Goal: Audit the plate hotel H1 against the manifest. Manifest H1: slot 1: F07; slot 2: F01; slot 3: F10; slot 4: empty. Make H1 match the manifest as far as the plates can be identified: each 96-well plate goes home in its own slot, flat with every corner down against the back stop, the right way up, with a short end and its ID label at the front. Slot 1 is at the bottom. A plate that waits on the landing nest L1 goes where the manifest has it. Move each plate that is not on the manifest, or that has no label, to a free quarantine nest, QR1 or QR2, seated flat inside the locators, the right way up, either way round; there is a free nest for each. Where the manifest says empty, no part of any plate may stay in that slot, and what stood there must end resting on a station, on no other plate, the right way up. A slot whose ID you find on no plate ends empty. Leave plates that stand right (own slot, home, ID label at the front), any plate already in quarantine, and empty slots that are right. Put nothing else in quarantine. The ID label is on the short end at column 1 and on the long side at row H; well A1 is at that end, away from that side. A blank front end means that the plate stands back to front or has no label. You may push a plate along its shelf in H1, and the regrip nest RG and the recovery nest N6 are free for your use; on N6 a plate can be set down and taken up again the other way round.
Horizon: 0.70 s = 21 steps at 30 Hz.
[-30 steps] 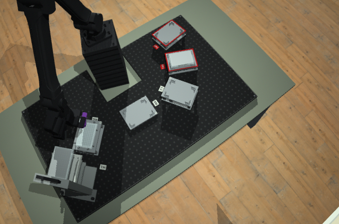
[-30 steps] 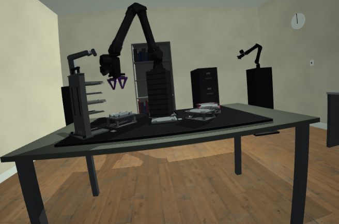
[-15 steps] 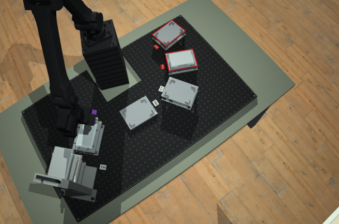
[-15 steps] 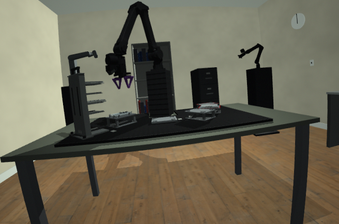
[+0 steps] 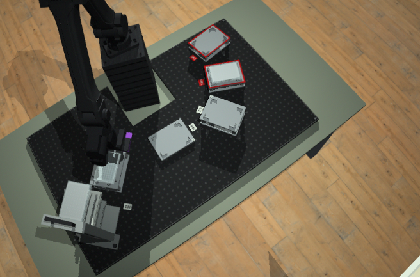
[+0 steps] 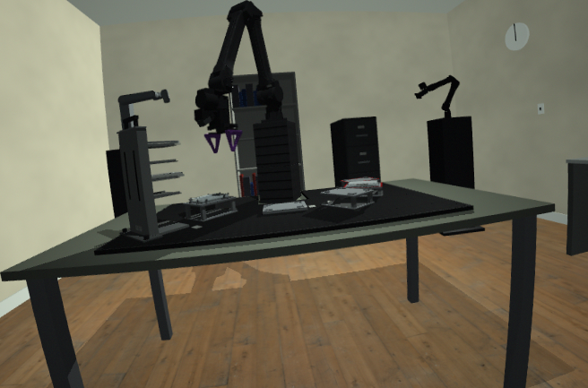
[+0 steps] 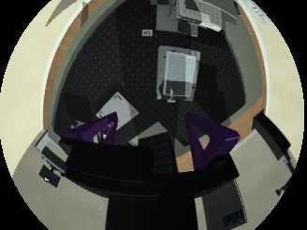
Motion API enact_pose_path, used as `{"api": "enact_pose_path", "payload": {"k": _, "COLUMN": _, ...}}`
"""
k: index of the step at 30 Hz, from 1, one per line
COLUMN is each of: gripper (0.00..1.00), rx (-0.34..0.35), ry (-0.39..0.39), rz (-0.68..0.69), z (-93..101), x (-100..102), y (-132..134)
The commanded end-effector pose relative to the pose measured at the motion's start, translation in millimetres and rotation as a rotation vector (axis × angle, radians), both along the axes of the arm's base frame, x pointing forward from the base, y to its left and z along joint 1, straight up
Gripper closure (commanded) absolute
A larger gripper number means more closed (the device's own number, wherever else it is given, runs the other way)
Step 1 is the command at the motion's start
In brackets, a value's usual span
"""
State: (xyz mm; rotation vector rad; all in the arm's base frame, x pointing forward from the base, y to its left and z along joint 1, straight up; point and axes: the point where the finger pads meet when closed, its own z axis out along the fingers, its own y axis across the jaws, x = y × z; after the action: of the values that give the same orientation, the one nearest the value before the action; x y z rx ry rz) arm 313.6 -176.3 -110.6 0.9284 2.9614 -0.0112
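- Claw [image 6: 222,142] is seen spread wide, purple fingers apart, nothing between them; it is held high above the worktop [image 6: 498,207]
- In the top view the claw [image 5: 123,141] is found at about 8 o'clock of the black mat [image 5: 271,104], over the far end of a raised nest
- A 96-well plate [image 5: 109,172] is seated on that nest, wells up, just beside the plate hotel H1 [image 5: 50,222]; in the wrist view the plate [image 7: 176,69] is seen at 12 o'clock of the claw, well below it
- Hotel H1 is placed at 7 o'clock of the mat; a white plate [image 5: 75,201] is seen on its top from above; in the exterior view the tower [image 6: 135,179] shows four shelves sticking out toward 3 o'clock, contents cannot be told
- A small H1 tag [image 5: 127,206] is laid on the mat at 3 o'clock of the hotel
- Two red-rimmed quarantine nests are placed at 12 o'clock of the mat: the far one [image 5: 209,41] shows bare locators, the near one [image 5: 224,74] carries a plate
- A grey nest [image 5: 223,114] with corner locators is set at mat centre, a flat grey nest [image 5: 171,138] at its 8 o'clock
- Arm pedestal [image 5: 130,73] is stood at 10 o'clock of the mat
- No ID labels can be read
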Motion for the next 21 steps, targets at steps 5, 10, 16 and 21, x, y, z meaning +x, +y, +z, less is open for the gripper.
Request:
{"api": "enact_pose_path", "payload": {"k": 5, "gripper": 0.0, "rx": -0.075, "ry": -0.116, "rz": -0.027, "z": 14.1, "x": 17.1, "y": 12.0}}
{"api": "enact_pose_path", "payload": {"k": 10, "gripper": 0.0, "rx": -0.121, "ry": -0.185, "rz": -0.028, "z": 14.1, "x": 19.5, "y": 29.1}}
{"api": "enact_pose_path", "payload": {"k": 16, "gripper": 0.0, "rx": -0.175, "ry": -0.268, "rz": -0.03, "z": 14.2, "x": 22.3, "y": 49.7}}
{"api": "enact_pose_path", "payload": {"k": 21, "gripper": 0.0, "rx": -0.211, "ry": -0.323, "rz": -0.031, "z": 14.3, "x": 24.0, "y": 63.6}}
